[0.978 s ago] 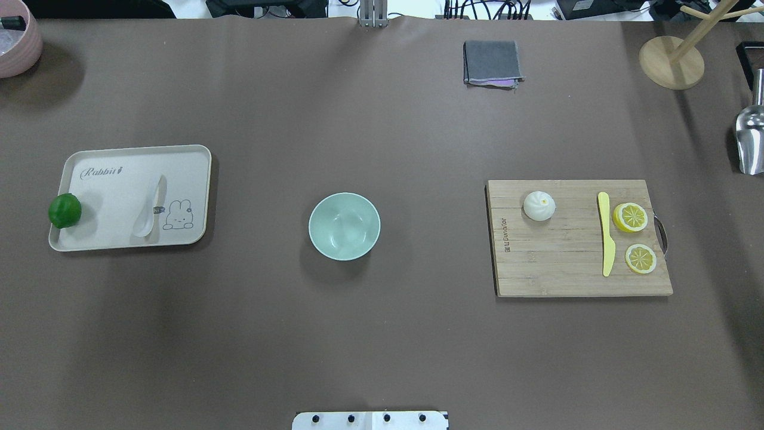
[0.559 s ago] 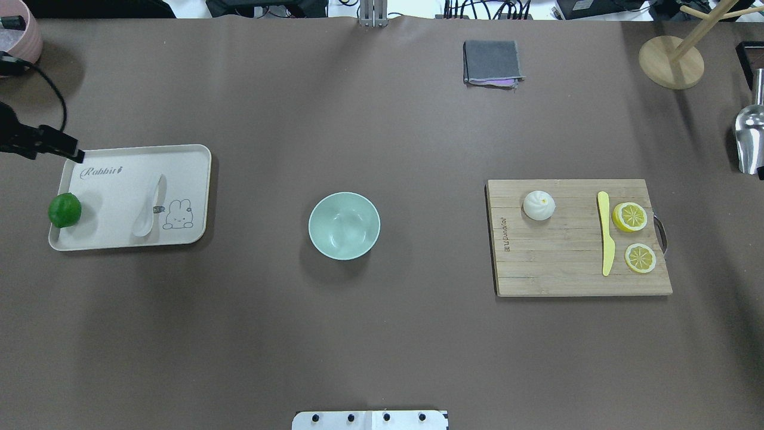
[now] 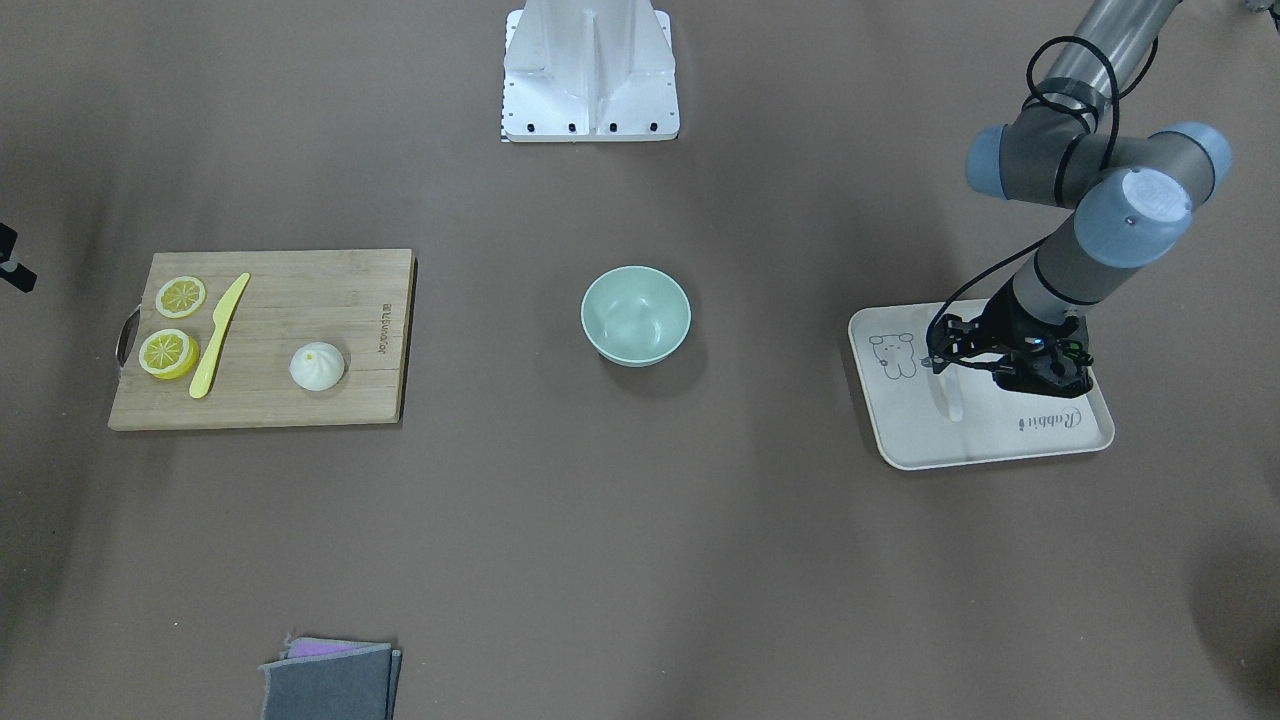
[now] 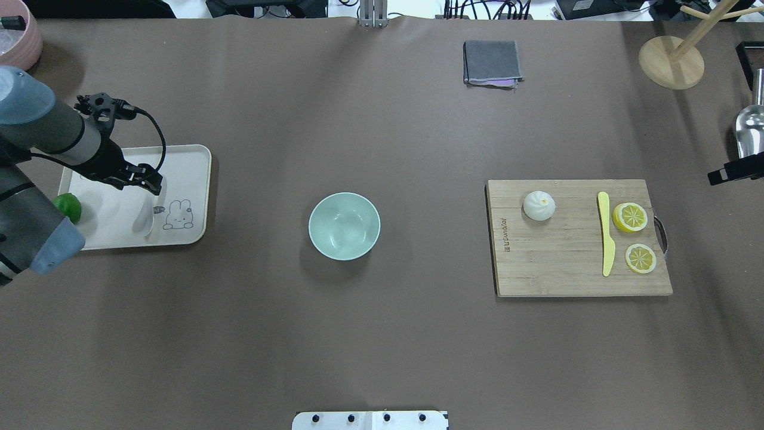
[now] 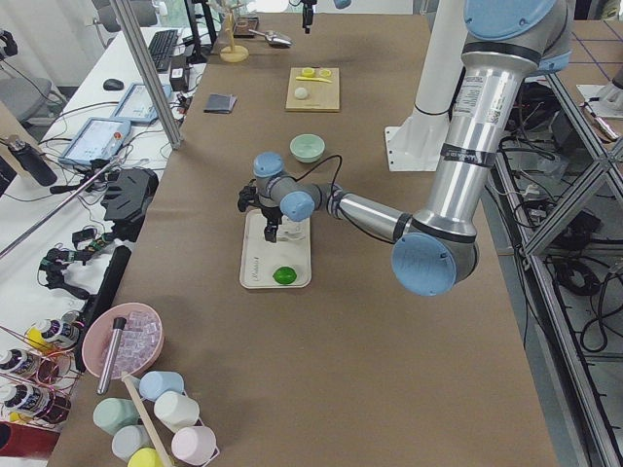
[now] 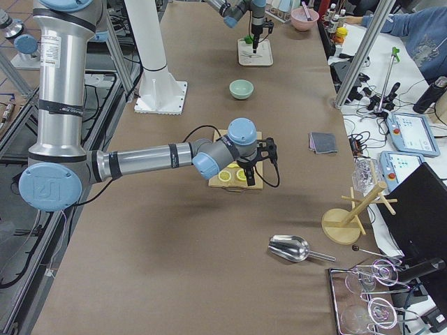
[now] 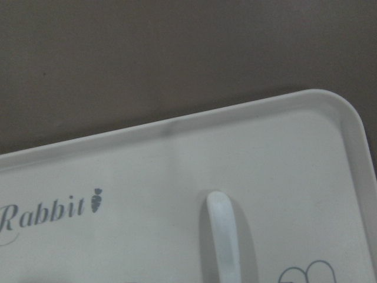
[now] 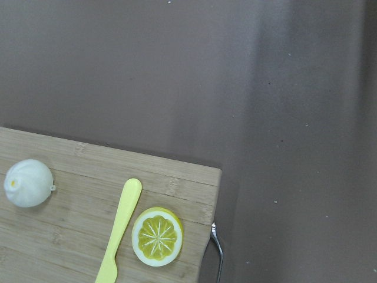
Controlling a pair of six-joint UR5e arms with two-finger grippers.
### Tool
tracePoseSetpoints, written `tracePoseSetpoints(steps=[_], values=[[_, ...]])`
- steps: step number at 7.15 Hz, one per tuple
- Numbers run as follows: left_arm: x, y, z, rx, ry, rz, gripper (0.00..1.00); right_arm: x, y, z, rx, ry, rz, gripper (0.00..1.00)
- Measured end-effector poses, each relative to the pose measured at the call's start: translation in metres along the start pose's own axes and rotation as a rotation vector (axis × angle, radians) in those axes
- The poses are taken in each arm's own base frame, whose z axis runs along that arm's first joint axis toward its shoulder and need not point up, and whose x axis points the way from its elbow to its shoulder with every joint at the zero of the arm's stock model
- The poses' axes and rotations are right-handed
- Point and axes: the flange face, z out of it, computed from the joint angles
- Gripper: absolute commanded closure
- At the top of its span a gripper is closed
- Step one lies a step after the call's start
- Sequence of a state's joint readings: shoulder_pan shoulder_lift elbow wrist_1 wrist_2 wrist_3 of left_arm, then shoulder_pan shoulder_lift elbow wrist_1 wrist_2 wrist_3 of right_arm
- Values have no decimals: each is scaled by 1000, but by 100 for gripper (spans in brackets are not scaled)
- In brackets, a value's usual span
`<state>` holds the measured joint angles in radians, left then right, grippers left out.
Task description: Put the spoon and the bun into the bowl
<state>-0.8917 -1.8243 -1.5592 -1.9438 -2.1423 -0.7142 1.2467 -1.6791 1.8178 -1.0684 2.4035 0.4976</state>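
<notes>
The white spoon (image 4: pixel 145 220) lies on a cream tray (image 4: pixel 192 173) at the table's left; its handle shows in the left wrist view (image 7: pixel 224 236). My left gripper (image 4: pixel 153 181) hovers over the handle end, jaws apart and empty; it also shows in the front view (image 3: pixel 940 348). The bun (image 4: pixel 539 205) sits on a wooden cutting board (image 4: pixel 561 275) at the right and shows in the right wrist view (image 8: pixel 26 183). The mint bowl (image 4: pixel 344 226) stands empty mid-table. Only a black part of my right gripper (image 4: pixel 735 169) shows at the right edge; I cannot tell its state.
A green lime (image 4: pixel 69 206) is on the tray's left side. A yellow knife (image 4: pixel 606 239) and two lemon slices (image 4: pixel 630 217) lie on the board. A grey cloth (image 4: pixel 492 63), a wooden stand (image 4: pixel 671 63) and a metal scoop (image 4: pixel 751 137) are at the back right.
My left arm has swung in from the left edge and its gripper is now over the spoon's handle. A part of my right gripper has come in at the right edge.
</notes>
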Motion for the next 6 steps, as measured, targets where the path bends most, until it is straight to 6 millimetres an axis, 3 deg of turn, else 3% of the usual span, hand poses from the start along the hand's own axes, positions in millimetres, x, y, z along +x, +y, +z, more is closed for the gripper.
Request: tracePoseSetpoints(steps=[2, 4, 6], values=[[5, 3, 10, -16, -2, 9, 48, -4, 0, 3, -4, -1, -2, 1], [7, 6, 16, -28, -4, 12, 100, -6, 0, 4, -7, -2, -5, 1], [12, 4, 16, -26, 1, 15, 100, -10, 0, 6, -9, -6, -3, 1]])
